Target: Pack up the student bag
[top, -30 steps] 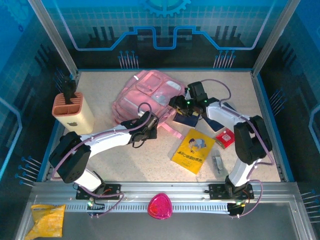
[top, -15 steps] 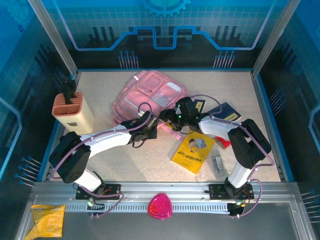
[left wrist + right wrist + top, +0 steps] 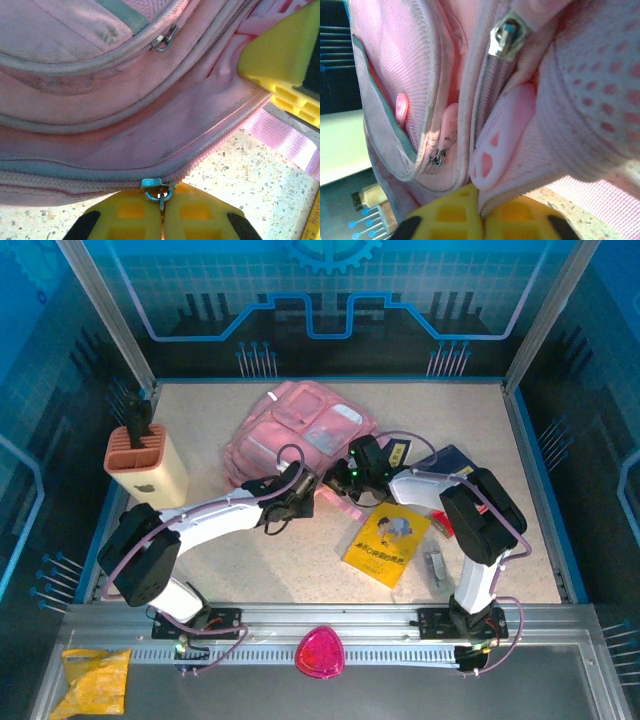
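The left pincer point(image 3: 162, 200), pressed together, pinches a small metal zipper pull point(image 3: 158, 186) on the large soft pink fabric student bag point(image 3: 100, 120) just ahead. The right pincer point(image 3: 481, 200) pinches the bag's edge, directly ahead.

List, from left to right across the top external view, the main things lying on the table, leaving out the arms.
tan slotted holder → student bag → yellow book → dark blue book
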`<state>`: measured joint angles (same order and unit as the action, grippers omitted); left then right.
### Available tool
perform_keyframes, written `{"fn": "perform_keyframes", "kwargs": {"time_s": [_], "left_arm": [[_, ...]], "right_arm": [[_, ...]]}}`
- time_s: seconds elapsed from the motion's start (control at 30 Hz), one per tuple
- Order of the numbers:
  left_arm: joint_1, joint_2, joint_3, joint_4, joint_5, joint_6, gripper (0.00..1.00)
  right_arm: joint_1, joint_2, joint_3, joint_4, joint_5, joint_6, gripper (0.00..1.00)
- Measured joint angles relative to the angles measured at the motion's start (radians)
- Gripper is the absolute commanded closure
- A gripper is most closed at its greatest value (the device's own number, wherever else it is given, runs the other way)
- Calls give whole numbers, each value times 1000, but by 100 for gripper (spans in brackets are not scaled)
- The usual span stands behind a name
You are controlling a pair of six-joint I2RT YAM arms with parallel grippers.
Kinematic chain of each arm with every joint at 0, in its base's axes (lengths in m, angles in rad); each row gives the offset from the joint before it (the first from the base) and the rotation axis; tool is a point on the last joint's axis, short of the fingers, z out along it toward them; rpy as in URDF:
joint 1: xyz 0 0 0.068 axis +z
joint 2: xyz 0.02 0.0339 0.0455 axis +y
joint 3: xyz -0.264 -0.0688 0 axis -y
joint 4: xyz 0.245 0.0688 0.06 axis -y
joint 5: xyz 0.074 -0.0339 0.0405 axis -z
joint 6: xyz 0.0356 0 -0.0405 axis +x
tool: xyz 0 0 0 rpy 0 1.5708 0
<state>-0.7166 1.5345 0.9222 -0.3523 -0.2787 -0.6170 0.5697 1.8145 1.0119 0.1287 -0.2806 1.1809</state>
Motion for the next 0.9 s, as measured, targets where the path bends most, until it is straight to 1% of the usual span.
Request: {"fn": "perform_keyframes", "kwargs": {"time_s": [0.13,0.27,0.37,0.43,0.5,0.53,0.57,0.67,0.73,0.8,0.9], "left_arm": [[23,-33,-12,-45,-23,14,100],[119,-121,-96,-75,-19,15,100],[170,-198,-155,-68,10,19,100],[176,-236,-171,-55,51,27,100],[167,-242,-172,-33,95,34,100],[156,-235,-170,-21,108,33,100],[138,-219,-159,-15,113,34,100],[66,-123,-80,-17,111,33,100],[19,-46,-10,-16,111,32,100],[-13,19,51,-13,113,23,100],[-28,65,85,-8,116,13,100]], "right_arm": [[-22,-13,21,-62,-18,-77,100],[-80,-42,31,-129,-52,-150,100],[-118,-43,71,-194,-87,-201,100],[-134,-43,109,-240,-100,-234,100],[-153,-32,163,-292,-108,-263,100],[-162,-19,199,-316,-111,-276,95],[-171,3,242,-340,-111,-290,86],[-193,84,369,-389,-92,-330,75],[-206,128,426,-404,-74,-351,66],[-217,156,460,-422,-64,-373,57],[-223,154,464,-444,-61,-404,43]]}}
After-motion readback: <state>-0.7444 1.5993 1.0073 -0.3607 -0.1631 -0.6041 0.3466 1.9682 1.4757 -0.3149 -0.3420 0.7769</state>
